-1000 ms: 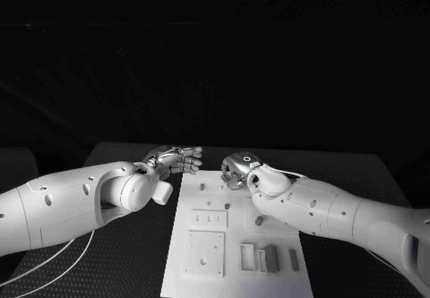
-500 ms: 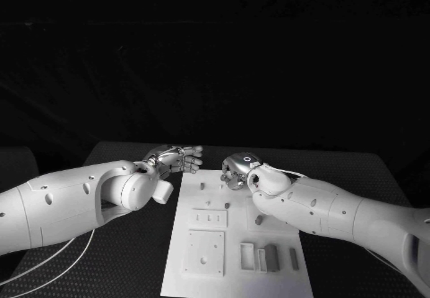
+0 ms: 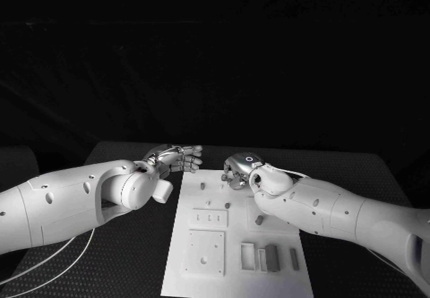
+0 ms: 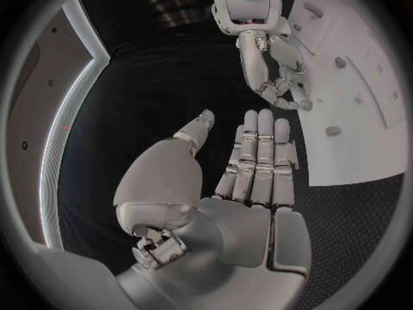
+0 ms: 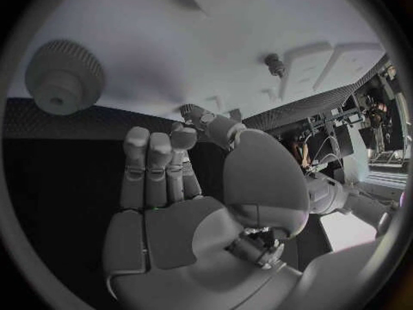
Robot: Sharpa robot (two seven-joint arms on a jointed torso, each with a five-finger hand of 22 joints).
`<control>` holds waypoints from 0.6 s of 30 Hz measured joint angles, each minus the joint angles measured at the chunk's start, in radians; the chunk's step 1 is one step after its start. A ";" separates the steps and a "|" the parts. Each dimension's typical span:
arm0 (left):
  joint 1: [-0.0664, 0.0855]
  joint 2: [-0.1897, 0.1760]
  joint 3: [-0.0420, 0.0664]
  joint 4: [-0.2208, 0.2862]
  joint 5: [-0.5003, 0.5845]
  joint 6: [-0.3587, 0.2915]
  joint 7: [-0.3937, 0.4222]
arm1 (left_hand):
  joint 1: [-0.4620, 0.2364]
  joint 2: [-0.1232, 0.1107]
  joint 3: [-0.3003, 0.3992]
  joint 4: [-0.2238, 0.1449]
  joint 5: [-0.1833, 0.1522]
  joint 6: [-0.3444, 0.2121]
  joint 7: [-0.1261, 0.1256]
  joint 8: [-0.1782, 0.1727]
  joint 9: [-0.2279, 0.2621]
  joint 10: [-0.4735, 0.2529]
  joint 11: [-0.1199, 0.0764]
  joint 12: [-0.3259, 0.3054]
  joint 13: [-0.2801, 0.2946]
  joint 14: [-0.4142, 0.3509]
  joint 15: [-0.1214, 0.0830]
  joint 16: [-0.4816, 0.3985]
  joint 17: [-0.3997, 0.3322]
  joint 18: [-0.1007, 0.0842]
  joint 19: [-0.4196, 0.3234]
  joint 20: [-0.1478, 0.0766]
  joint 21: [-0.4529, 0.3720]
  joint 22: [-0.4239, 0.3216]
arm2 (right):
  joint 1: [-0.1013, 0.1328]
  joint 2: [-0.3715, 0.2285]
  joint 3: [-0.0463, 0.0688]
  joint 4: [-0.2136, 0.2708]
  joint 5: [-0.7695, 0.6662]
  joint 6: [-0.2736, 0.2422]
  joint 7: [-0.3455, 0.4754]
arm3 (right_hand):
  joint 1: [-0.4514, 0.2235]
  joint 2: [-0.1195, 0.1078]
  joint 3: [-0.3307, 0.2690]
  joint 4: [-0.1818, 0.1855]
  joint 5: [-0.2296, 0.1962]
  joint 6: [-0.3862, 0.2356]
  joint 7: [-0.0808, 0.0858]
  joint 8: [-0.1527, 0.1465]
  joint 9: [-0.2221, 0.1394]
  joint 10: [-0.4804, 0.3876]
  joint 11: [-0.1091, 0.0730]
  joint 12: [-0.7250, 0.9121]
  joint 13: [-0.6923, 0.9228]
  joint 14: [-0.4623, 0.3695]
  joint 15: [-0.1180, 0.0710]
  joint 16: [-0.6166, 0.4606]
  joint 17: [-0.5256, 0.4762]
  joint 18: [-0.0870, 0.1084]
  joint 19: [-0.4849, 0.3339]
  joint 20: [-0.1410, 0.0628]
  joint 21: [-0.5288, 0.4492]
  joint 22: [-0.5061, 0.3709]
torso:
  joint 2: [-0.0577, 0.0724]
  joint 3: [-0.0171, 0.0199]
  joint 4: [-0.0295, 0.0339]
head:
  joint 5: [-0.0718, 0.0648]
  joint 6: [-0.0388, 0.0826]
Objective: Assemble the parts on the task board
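white task board, two silver hands

The bench is black and has a fine woven or dotted texture on its top. In the head view its far edge runs across the picture, and behind it everything is dark, like a black curtain with soft folds. Two thin white cables lie in curves on the bench at the near left side. In the left wrist view the same dark textured bench surface shows again. In the right wrist view a strip of the textured bench shows too, and some equipment stands far behind, too small to tell.
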 measured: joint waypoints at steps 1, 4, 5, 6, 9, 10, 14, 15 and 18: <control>0.000 0.000 0.000 -0.003 0.000 0.000 0.000 | 0.000 0.000 0.000 0.000 0.000 0.000 0.000 0.000 0.000 0.000 0.000 -0.003 0.000 0.000 0.000 0.000 0.000 0.000 0.000 0.000 0.000 0.000 | 0.000 -0.007 0.000 0.007 0.003 -0.003 0.000 | 0.000 0.000 0.000 0.000 0.000 0.000 0.000 0.000 0.000 0.000 0.000 0.000 0.000 0.000 0.000 0.000 0.000 0.000 0.000 0.000 0.000 0.000 | 0.000 -0.0001 -0.0001 | 0.000 0.001; 0.001 -0.001 0.000 -0.009 0.000 0.000 0.000 | 0.000 0.000 0.002 -0.002 0.000 0.000 0.000 -0.004 0.000 0.000 0.000 -0.004 0.000 0.000 0.000 0.000 0.001 0.000 0.000 0.000 0.000 0.000 | 0.001 -0.029 0.000 0.036 0.013 -0.013 0.004 | 0.004 -0.004 0.000 0.000 0.000 -0.003 0.003 -0.006 -0.002 -0.002 0.002 0.000 -0.001 0.000 0.000 0.000 0.000 0.000 0.000 0.000 0.000 0.000 | 0.000 -0.0001 -0.0006 | 0.000 0.003; 0.002 -0.002 0.000 -0.010 0.000 0.000 0.001 | 0.000 0.000 0.002 -0.002 0.000 0.000 0.000 -0.004 0.000 -0.002 0.002 -0.004 0.000 0.000 0.000 0.000 0.001 0.000 0.000 0.000 0.000 0.000 | 0.003 -0.041 0.000 0.054 0.019 -0.018 0.007 | 0.003 -0.010 0.000 0.000 0.000 -0.013 0.002 -0.008 -0.003 -0.004 0.004 0.000 -0.001 0.000 0.000 0.000 0.000 0.000 0.000 0.000 0.000 -0.001 | 0.000 0.0000 -0.0007 | 0.000 0.004; 0.003 -0.003 0.000 -0.011 0.000 0.001 0.001 | 0.000 0.000 0.002 -0.002 0.000 0.000 0.000 -0.004 0.000 -0.004 0.004 -0.004 0.000 0.000 0.000 0.000 0.001 0.000 0.000 0.000 0.000 0.000 | 0.006 -0.051 0.000 0.067 0.026 -0.021 0.011 | -0.003 -0.016 -0.001 0.001 0.000 -0.017 0.003 -0.010 -0.003 -0.005 0.005 0.000 -0.001 0.003 0.003 0.000 0.000 0.000 0.000 0.000 0.000 -0.001 | 0.000 0.0000 -0.0009 | -0.001 0.006; 0.004 -0.007 0.000 -0.011 0.000 0.003 0.003 | 0.000 0.000 0.002 -0.002 0.000 0.000 0.000 -0.004 0.000 -0.004 0.004 -0.004 0.000 0.000 0.000 0.000 0.001 0.000 0.000 0.000 0.000 0.000 | 0.025 -0.093 0.004 0.127 0.053 -0.027 0.027 | -0.018 -0.031 -0.019 0.012 0.000 -0.018 0.003 -0.010 -0.003 -0.002 0.009 0.008 -0.001 0.005 0.005 0.000 0.000 0.000 0.000 0.000 0.000 -0.001 | -0.001 0.0001 -0.0020 | -0.002 0.011; 0.004 -0.008 0.000 -0.011 0.000 0.004 0.003 | -0.004 0.004 0.002 -0.002 0.000 0.000 0.000 -0.004 0.001 -0.004 0.004 -0.004 0.001 0.000 0.000 0.000 0.001 0.000 0.000 0.000 0.000 -0.001 | 0.032 -0.107 0.008 0.146 0.061 -0.027 0.032 | -0.021 -0.034 -0.030 0.013 0.000 -0.018 0.003 -0.010 -0.003 -0.002 0.009 0.011 0.000 0.005 0.005 0.000 0.000 0.000 0.000 0.000 0.000 0.000 | -0.001 0.0002 -0.0026 | -0.003 0.012; 0.006 -0.015 0.000 -0.009 0.000 0.006 0.004 | -0.004 0.004 0.005 -0.005 0.000 0.000 0.000 -0.004 0.001 -0.004 0.004 -0.004 0.002 0.000 0.000 0.000 0.001 0.000 0.000 0.000 0.000 -0.001 | 0.066 -0.162 0.020 0.205 0.092 -0.026 0.054 | -0.025 -0.038 -0.056 0.008 0.000 -0.018 0.003 -0.010 -0.003 -0.002 0.009 0.017 0.005 0.009 0.009 0.006 0.002 0.000 0.003 -0.003 0.001 0.001 | -0.002 0.0002 -0.0054 | -0.003 0.018; 0.007 -0.016 0.000 -0.009 0.000 0.006 0.005 | -0.004 0.004 0.005 -0.005 0.000 0.000 0.000 -0.004 0.001 -0.004 0.004 -0.004 0.002 0.000 0.000 0.000 0.001 0.000 0.000 0.000 0.000 -0.001 | 0.073 -0.177 0.020 0.217 0.100 -0.023 0.060 | -0.025 -0.038 -0.059 0.005 0.000 -0.018 0.003 -0.010 -0.003 -0.002 0.009 0.020 0.005 0.009 0.009 0.006 0.002 0.000 0.004 -0.004 0.002 0.000 | -0.002 0.0002 -0.0061 | -0.003 0.019; 0.007 -0.018 0.000 -0.010 0.000 0.007 0.005 | -0.004 0.004 0.005 -0.005 0.000 0.000 0.000 -0.004 0.001 -0.004 0.004 -0.004 0.002 0.000 0.000 0.000 0.001 0.000 0.000 0.000 0.000 -0.001 | 0.083 -0.211 0.021 0.232 0.116 -0.014 0.073 | -0.025 -0.038 -0.064 0.005 0.000 -0.018 0.003 -0.010 -0.003 -0.002 0.009 0.022 0.007 0.009 0.009 0.006 0.003 -0.001 0.006 -0.005 0.004 0.000 | -0.003 0.0008 -0.0099 | -0.003 0.023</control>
